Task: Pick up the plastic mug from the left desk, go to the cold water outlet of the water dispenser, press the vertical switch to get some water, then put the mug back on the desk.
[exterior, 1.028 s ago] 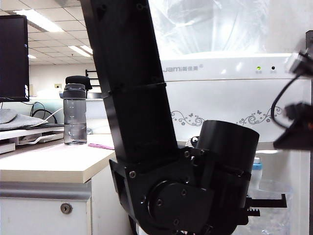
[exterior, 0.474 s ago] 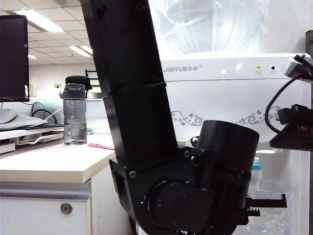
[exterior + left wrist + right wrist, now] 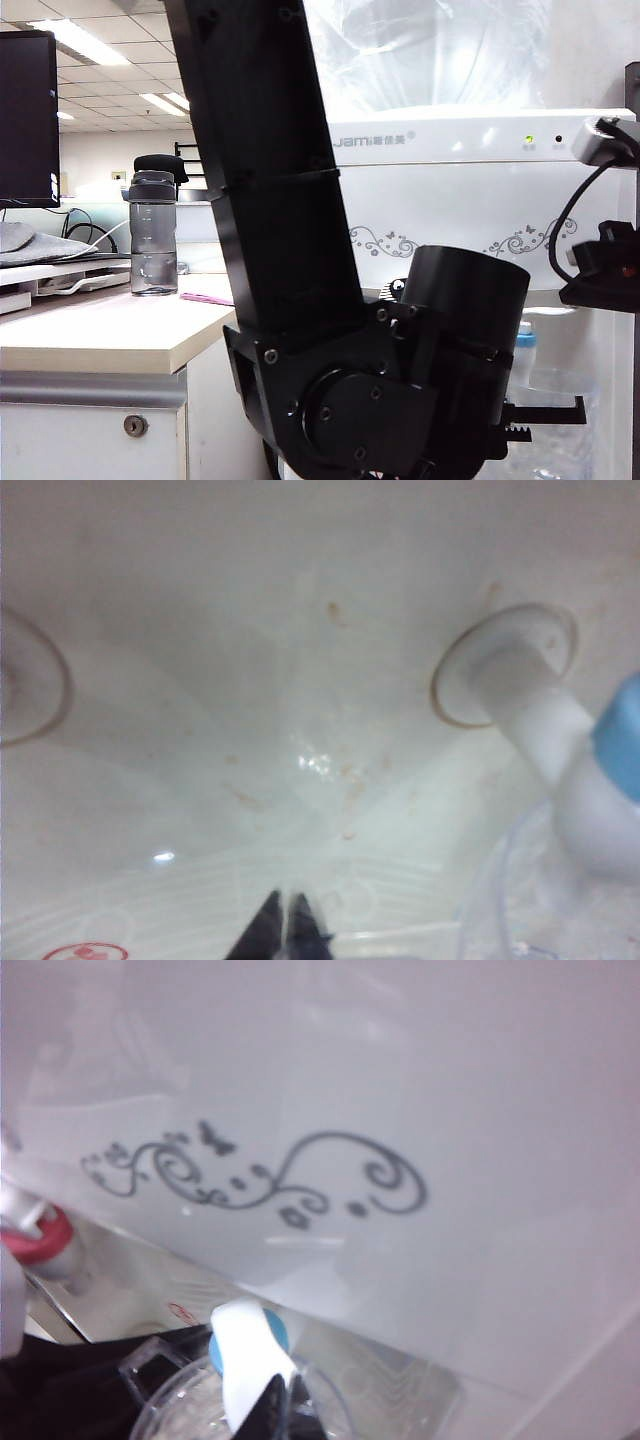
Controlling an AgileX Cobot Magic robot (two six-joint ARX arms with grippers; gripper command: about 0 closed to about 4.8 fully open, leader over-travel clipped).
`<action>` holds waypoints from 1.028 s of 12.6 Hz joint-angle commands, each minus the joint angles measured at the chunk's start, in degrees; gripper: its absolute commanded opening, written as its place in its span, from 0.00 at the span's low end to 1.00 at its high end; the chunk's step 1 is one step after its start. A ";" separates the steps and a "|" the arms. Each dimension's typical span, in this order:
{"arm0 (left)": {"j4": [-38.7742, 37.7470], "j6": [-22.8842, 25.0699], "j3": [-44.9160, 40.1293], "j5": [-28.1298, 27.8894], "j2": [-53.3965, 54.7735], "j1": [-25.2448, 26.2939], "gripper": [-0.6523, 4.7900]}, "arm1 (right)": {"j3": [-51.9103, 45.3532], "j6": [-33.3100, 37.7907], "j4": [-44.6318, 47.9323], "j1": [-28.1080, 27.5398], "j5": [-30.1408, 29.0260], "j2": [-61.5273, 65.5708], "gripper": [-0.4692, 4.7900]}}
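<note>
The clear plastic mug [image 3: 560, 388] hangs under the cold water outlet [image 3: 525, 345] of the white water dispenser [image 3: 450, 190]. My left gripper [image 3: 285, 925] is shut, with its black fingers [image 3: 140, 1365] at the mug's side. The mug's rim [image 3: 510, 900] sits just below the blue-collared tap [image 3: 615, 750]. My right gripper [image 3: 285, 1410] is shut and empty, its tips over the mug's mouth [image 3: 180, 1405]. They rest against the lower end of the vertical switch [image 3: 245, 1355]; I cannot tell if they press it. The left desk [image 3: 100, 335] is behind the left arm.
The red-collared tap [image 3: 40, 1235] is beside the cold one. A smoky-grey bottle [image 3: 153, 235], a pink sheet [image 3: 205, 297] and a dark monitor [image 3: 27, 120] stand on the desk. My left arm's big black links [image 3: 280, 200] fill the middle of the exterior view.
My right hand at the right edge of the exterior view has shifted slightly and tilted. The left arm and the mug have not moved.
</note>
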 commanded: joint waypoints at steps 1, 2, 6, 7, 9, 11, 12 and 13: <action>1.81 -0.37 0.35 -0.35 -0.28 -0.04 0.11 | 0.22 -2.54 0.33 0.02 -0.04 -0.13 0.09; 1.81 -0.37 0.35 -0.35 -0.28 -0.04 0.11 | 0.22 -3.56 0.22 0.04 -0.11 -0.13 0.09; 1.81 -0.35 0.35 -0.35 -0.28 -0.04 0.11 | 0.20 -6.56 -0.57 0.07 -2.16 0.57 0.09; 1.81 -0.37 0.35 -0.35 -0.28 -0.04 0.11 | 0.22 -6.54 -0.90 0.07 -2.58 0.92 0.09; 1.81 -0.35 0.35 -0.35 -0.28 -0.04 0.11 | 0.22 -6.54 -1.33 0.07 -2.67 1.99 0.09; 1.81 -0.35 0.35 -0.35 -0.28 -0.04 0.11 | 0.22 -6.54 -1.38 0.07 -2.67 2.78 0.09; 1.81 -0.37 0.35 -0.35 -0.28 -0.04 0.11 | 0.22 -6.54 -1.38 0.07 -2.67 2.80 0.09; 1.81 -0.35 0.35 -0.35 -0.28 -0.04 0.11 | 0.22 -6.54 -1.38 0.07 -2.69 2.80 0.09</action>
